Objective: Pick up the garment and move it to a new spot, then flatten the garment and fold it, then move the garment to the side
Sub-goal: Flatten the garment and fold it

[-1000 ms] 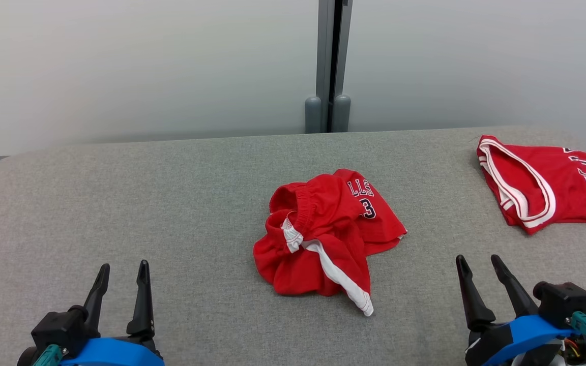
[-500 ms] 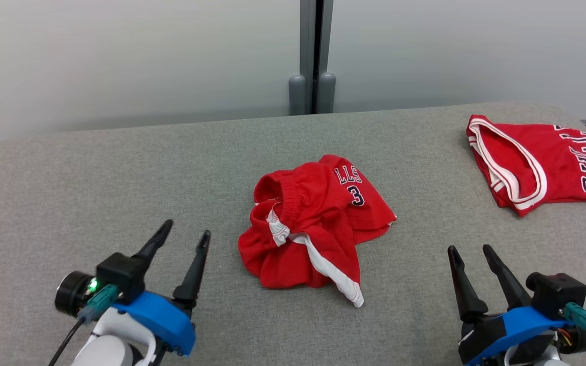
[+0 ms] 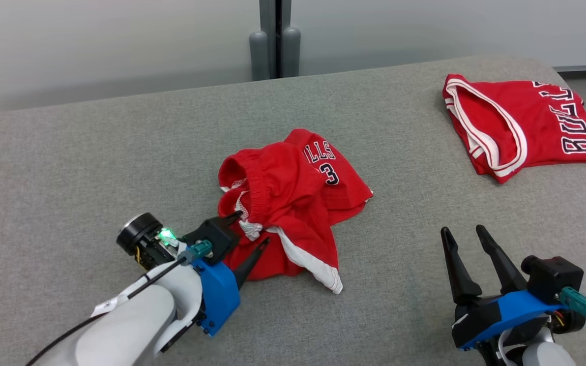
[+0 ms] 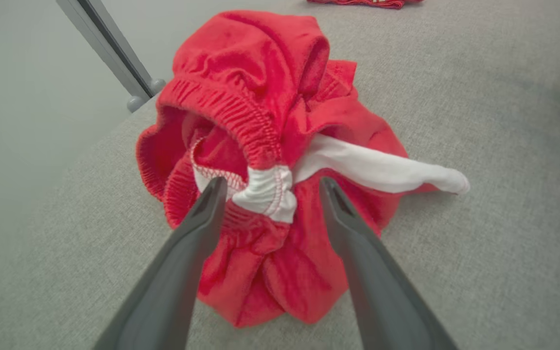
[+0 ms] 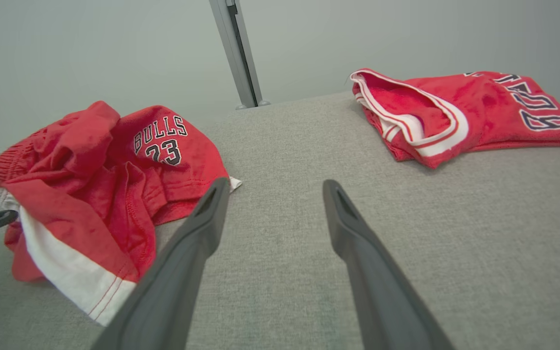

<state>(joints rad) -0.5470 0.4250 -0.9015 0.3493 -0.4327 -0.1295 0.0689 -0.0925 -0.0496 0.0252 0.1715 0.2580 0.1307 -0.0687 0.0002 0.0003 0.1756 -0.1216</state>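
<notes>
The garment [image 3: 293, 203] is a pair of crumpled red shorts with white trim and a "BULLS 23" print, lying mid-table. My left gripper [image 3: 251, 229] is open at its near left edge. In the left wrist view the two fingers of that gripper [image 4: 272, 182] stand either side of the white patch on the elastic waistband of the garment [image 4: 260, 73], not closed on it. My right gripper [image 3: 462, 230] is open over bare cloth at the lower right, apart from the garment [image 5: 90, 160]; nothing lies between the fingers of that gripper [image 5: 276, 183].
A folded red jersey [image 3: 522, 122] with white trim lies at the far right of the grey fabric table [image 3: 94, 152], also seen as the jersey [image 5: 469, 107] ahead of my right gripper. A grey post [image 3: 274, 35] stands against the pale wall behind.
My left arm has reached forward and rightward from the lower left until its open fingers straddle the garment's waistband. The head camera has shifted. The right gripper has stayed in place.
</notes>
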